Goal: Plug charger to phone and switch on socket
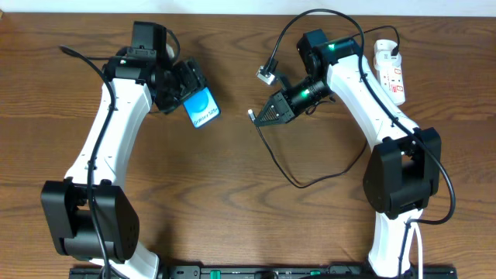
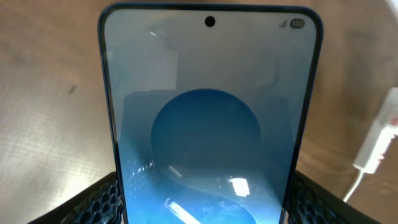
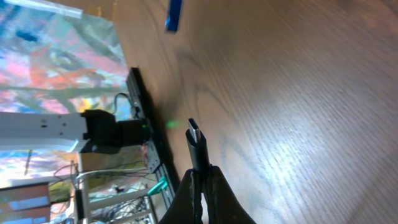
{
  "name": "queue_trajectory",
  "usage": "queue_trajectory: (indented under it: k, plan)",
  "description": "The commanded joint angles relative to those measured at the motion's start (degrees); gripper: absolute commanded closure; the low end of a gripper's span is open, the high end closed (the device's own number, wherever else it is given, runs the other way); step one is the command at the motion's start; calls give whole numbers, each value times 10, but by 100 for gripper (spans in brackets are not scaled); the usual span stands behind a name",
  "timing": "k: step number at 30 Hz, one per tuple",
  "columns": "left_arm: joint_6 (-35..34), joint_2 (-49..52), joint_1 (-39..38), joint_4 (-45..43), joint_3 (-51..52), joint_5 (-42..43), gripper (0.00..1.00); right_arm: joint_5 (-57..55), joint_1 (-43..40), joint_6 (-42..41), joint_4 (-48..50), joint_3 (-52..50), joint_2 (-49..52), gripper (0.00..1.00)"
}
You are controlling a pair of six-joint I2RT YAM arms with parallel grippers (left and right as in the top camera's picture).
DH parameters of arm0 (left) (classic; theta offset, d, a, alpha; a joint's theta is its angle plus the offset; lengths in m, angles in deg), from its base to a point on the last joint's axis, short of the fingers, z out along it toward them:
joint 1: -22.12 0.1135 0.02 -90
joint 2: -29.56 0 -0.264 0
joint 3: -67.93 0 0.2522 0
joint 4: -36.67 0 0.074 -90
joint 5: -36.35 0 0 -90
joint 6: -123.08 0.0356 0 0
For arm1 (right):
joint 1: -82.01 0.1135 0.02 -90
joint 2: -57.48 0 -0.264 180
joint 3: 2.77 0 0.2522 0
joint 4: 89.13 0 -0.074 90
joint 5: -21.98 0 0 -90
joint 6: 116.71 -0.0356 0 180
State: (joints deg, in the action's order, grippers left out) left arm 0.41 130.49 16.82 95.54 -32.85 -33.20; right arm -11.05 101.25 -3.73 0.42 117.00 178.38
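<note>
Right end effector (image 1: 262, 116), charger tip (image 3: 197, 144) toward phone (image 1: 203, 109)

Right gripper (image 3: 202, 182) is closed on the charger (image 3: 198, 148). The fingers meet on the cable end, and the connector tip projects clear beyond them over the wooden table (image 3: 298, 93). Well beyond the tip, at the frame top, the phone (image 3: 175, 15) appears as a narrow blue sliver. Left of the tip, a black rail (image 3: 142, 102) runs along the table edge.
</note>
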Motion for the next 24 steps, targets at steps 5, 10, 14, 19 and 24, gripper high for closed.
queue_trajectory:
  k: [5,10,14,19,24]
  plan:
    - [27,-10,2,-35,-10,16,93,17,10,-15,6,0,-2,99]
    - [31,-10,2,-30,-10,14,93,-151,21,-164,62,-6,0,99]
    - [36,-10,2,-27,-10,12,93,-273,40,-247,90,-21,5,99]
    - [35,-10,2,-25,-10,-4,93,-356,66,-337,146,-76,7,99]
    - [35,-10,2,-25,-10,-4,93,-404,95,-403,233,-147,8,99]
